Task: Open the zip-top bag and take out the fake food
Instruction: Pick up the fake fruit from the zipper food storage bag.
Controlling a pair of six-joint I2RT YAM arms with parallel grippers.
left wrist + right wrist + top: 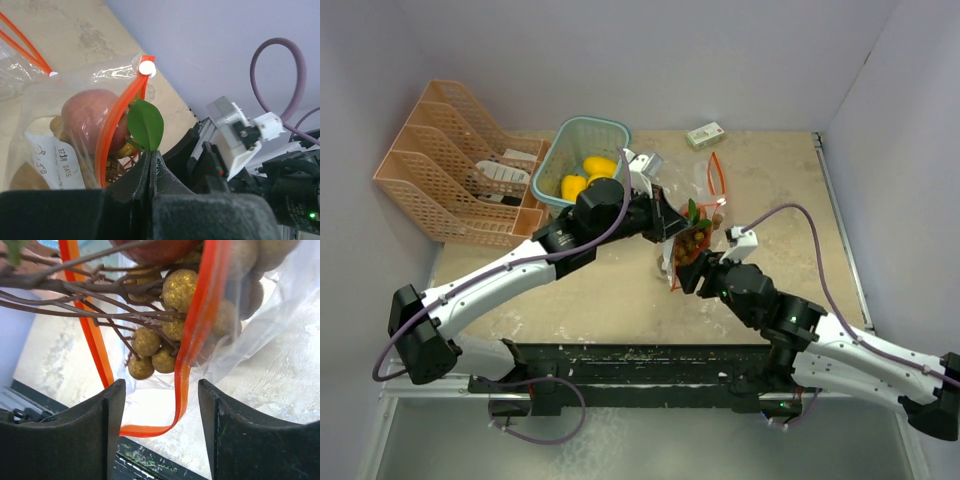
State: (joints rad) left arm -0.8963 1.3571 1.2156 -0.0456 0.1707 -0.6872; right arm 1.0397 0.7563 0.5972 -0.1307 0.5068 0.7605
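Top external view, removal step. Left gripper [152, 157]: pinched shut on cluster's stem, above mid surface [620, 300]. Right gripper [161, 390]: parted, astride the orange mouth [186, 360]. Longan cluster [177, 290]: inside bag. Next, likely: clamp bag rim, pull bag off cluster.

Top external cam sits high above and behind the arm bases and looks down and fwd over the whole tabletop [780, 180]. It is far enough to take in the left arm [500, 280], the right arm [840, 340] and the walls [720, 60] at three sides. Left wrist cam is very close behind its own jaws and looks along them, past the zip-top bag [45, 100], twd the right arm's wrist [240, 130] and a wall. Right wrist cam, also very close, looks out btw its jaws and slightly downward at the bag's orange zip strip [187, 355]. All 3 views share the bag, approx. at the tabletop's middle.
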